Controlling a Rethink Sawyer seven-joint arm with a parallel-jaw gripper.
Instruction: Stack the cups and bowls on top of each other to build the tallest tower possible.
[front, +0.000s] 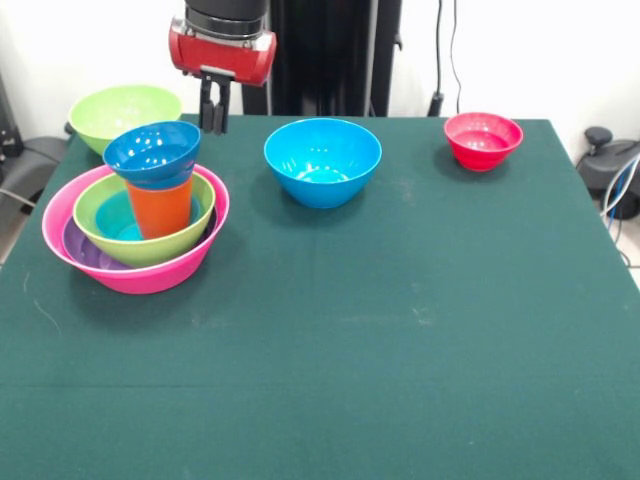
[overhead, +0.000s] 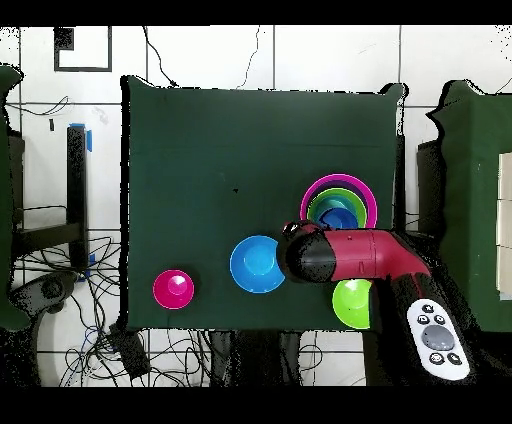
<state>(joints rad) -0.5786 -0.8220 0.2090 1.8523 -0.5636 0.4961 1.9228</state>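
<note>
The tower stands at the table's left: a wide pink bowl (front: 140, 280) holds a purple bowl (front: 85, 252), then a lime green bowl (front: 150, 248) with a blue one inside. An orange cup (front: 160, 208) rises from the middle, and a blue bowl (front: 152, 152) rests upright on its rim. My gripper (front: 213, 126) hangs just behind and to the right of that top bowl, holding nothing and touching nothing. From overhead the tower (overhead: 340, 203) shows beside the red arm (overhead: 345, 255), which hides the gripper.
Loose on the green cloth are a larger blue bowl (front: 322, 160) (overhead: 257, 264) near the middle back, a small red bowl (front: 483, 140) (overhead: 173, 289) at the back right, and a lime green bowl (front: 125, 115) (overhead: 350, 303) behind the tower.
</note>
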